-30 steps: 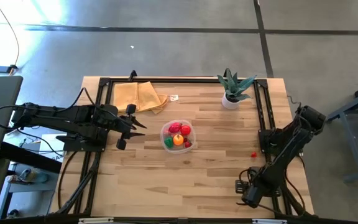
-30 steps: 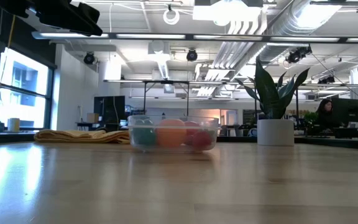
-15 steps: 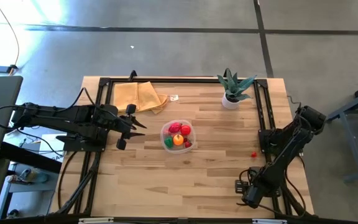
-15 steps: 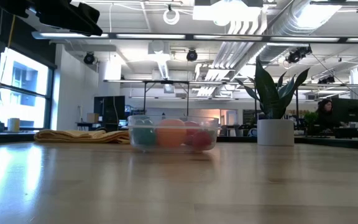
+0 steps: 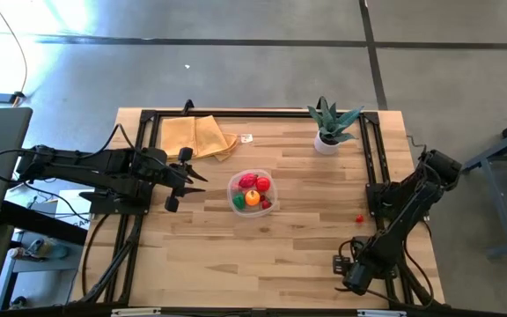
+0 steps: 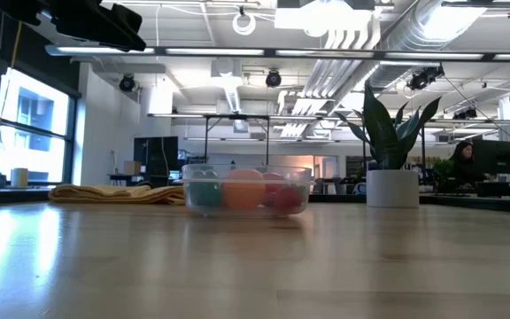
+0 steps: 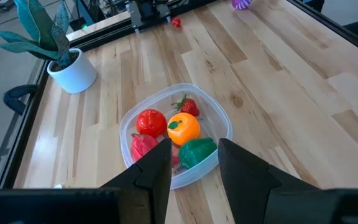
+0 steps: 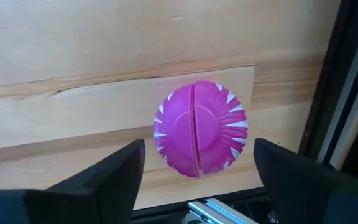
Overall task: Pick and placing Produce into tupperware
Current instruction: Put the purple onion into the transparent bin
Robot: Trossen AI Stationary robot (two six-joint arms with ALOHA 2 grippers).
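Observation:
The clear tupperware (image 5: pixel 252 192) sits mid-table and holds a red tomato (image 7: pixel 150 121), an orange piece (image 7: pixel 184 128), a green piece (image 7: pixel 197 151), a strawberry (image 7: pixel 189 106) and a further red piece (image 7: pixel 143 147). My left gripper (image 7: pixel 194 165) is open and hovers just left of the container, apart from it. A magenta piece (image 8: pixel 201 129) with white flecks lies on the wood near the table's near right corner. My right gripper (image 8: pixel 199 149) is open above it, one finger to each side, touching nothing. A tiny red piece (image 5: pixel 358 217) lies by the right rail.
A potted plant (image 5: pixel 328 126) stands at the far right and a folded tan cloth (image 5: pixel 197 136) lies at the far left. Black frame rails (image 5: pixel 373 189) run along the table's sides. Bare wood (image 5: pixel 253 255) stretches between the container and the near edge.

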